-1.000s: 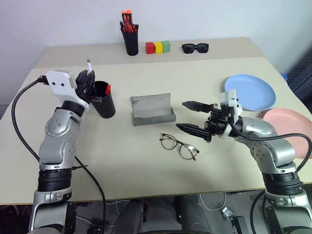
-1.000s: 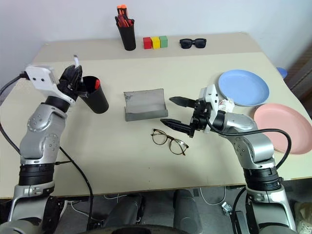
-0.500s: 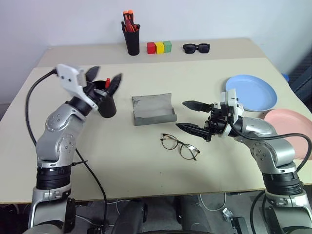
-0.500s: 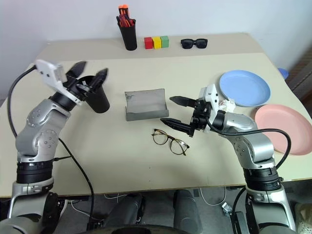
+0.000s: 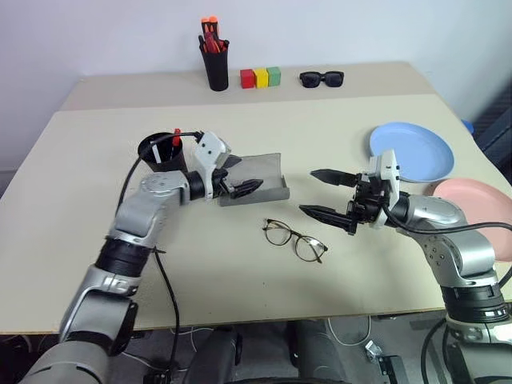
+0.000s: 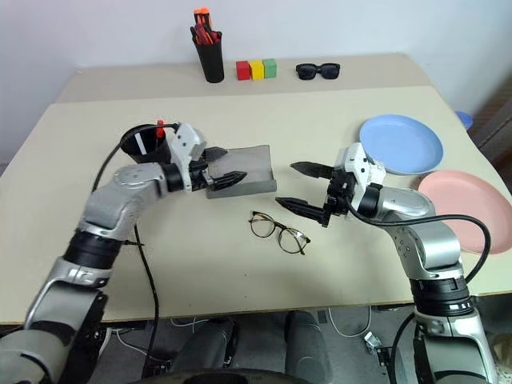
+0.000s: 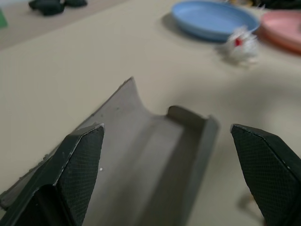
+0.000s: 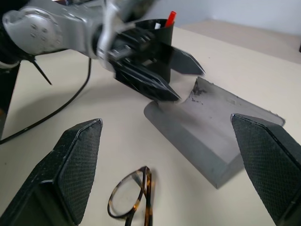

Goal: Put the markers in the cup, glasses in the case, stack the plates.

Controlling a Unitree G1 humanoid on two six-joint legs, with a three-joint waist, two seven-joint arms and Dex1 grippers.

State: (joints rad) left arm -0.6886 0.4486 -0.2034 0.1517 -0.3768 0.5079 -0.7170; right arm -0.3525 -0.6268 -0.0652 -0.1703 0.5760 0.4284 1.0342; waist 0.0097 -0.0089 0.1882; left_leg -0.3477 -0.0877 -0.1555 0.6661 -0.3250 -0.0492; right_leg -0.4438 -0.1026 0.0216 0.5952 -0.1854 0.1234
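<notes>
The black cup (image 5: 160, 152) stands upright left of centre with the red marker (image 5: 177, 138) and the white marker (image 6: 140, 144) sticking out of it. My left gripper (image 5: 242, 176) is open and level over the left end of the open grey case (image 5: 260, 182), its fingers empty. The wire-framed glasses (image 5: 294, 240) lie on the table in front of the case. Right of them, my right gripper (image 5: 308, 191) hovers open, empty, pointing left. At the far right lie the blue plate (image 5: 412, 150) and the pink plate (image 5: 472, 204), side by side.
Along the back of the table stand a black pen holder (image 5: 214, 66) with orange-capped pens, three coloured blocks (image 5: 260, 78) and black sunglasses (image 5: 321, 78). A black cable (image 5: 160, 272) hangs from my left arm over the table's front left.
My left gripper has opened, let the white marker go into the cup, and swung right and down to the case. The right gripper has shifted slightly to the right.
</notes>
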